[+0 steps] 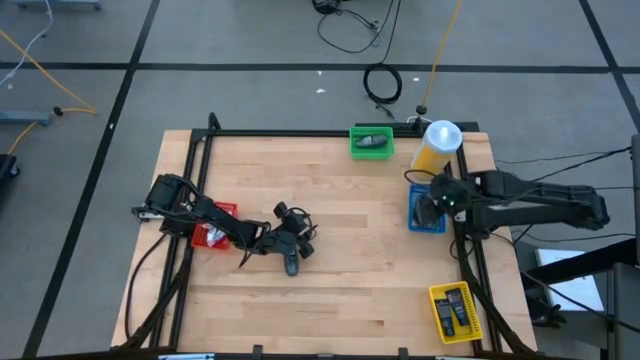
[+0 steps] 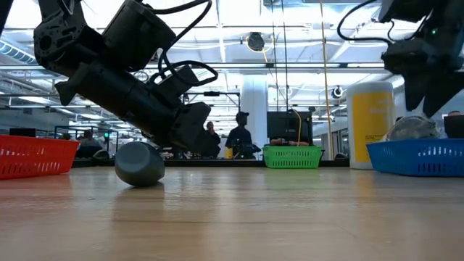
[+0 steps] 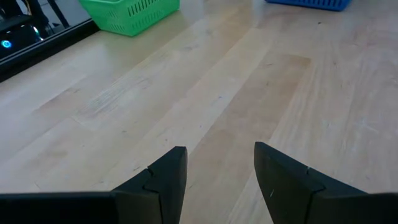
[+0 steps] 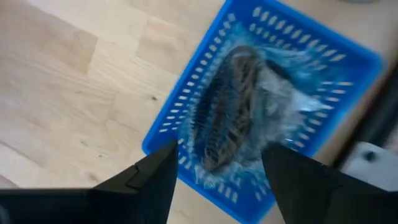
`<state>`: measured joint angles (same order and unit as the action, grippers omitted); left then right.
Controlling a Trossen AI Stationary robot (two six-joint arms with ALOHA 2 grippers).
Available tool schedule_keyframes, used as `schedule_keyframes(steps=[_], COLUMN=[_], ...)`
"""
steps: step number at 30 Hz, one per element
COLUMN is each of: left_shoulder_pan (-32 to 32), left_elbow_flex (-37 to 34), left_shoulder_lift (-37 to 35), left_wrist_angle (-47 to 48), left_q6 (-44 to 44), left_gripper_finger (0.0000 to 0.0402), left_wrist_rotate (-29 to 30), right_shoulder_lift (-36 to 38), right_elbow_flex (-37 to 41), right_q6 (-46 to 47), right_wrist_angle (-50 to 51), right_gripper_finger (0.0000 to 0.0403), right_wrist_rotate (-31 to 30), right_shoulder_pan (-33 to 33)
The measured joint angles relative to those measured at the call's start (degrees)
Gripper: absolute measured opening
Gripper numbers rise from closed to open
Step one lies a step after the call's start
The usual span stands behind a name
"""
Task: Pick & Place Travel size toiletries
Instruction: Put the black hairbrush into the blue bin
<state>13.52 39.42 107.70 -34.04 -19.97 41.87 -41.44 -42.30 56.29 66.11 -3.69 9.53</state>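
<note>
Hovering spread over the blue basket (image 4: pixel 348 68), the right tool (image 4: pixel 217 168) clears a wrapped packet (image 4: pixel 227 106).

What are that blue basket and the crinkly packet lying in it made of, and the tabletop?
The blue slotted basket looks like moulded plastic, given its even slots and bright, uniform colour. The dark round packet inside it seems wrapped in clear glossy film, which is crinkled with white glints. The pale tabletop appears to be smooth wood, with visible plank seams and grain.
</note>
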Motion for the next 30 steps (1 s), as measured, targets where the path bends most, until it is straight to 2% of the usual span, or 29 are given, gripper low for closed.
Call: schedule_keyframes(steps=[4,9,14,22,24,30], left_shoulder_pan=[0.0,-0.14,-0.72,-0.81,-0.81,-0.81], left_elbow_flex=[0.0,0.0,0.0,0.0,0.0,0.0], left_shoulder_lift=[0.0,0.0,0.0,0.0,0.0,0.0], left_wrist_angle=[-0.03,-0.12,-0.11,-0.09,-0.09,-0.04], left_q6=[0.02,-0.01,-0.27,-0.33,-0.35,-0.5], left_gripper_finger=[0.0186,0.0186,0.0186,0.0186,0.0186,0.0186], left_wrist_rotate=[0.0,0.02,-0.5,-1.36,-1.47,-2.86], right_shoulder_lift=[-1.35,-5.01,-13.67,-27.19,-29.42,-33.7], right_elbow_flex=[-4.06,-5.78,-4.69,-4.55,-4.55,-4.55], right_q6=[-2.66,-9.38,-15.1,-17.48,-18.65,-22.34], right_wrist_angle=[5.83,3.44,2.67,5.05,4.13,0.28], right_gripper_finger=[0.0216,0.0182,0.0115,0.001,0.0003,0.0015], right_wrist_rotate=[-1.13,-1.97,-0.52,-0.94,-2.25,-5.3], right_shoulder_pan=[1.71,2.04,2.04,2.03,2.02,2.11])
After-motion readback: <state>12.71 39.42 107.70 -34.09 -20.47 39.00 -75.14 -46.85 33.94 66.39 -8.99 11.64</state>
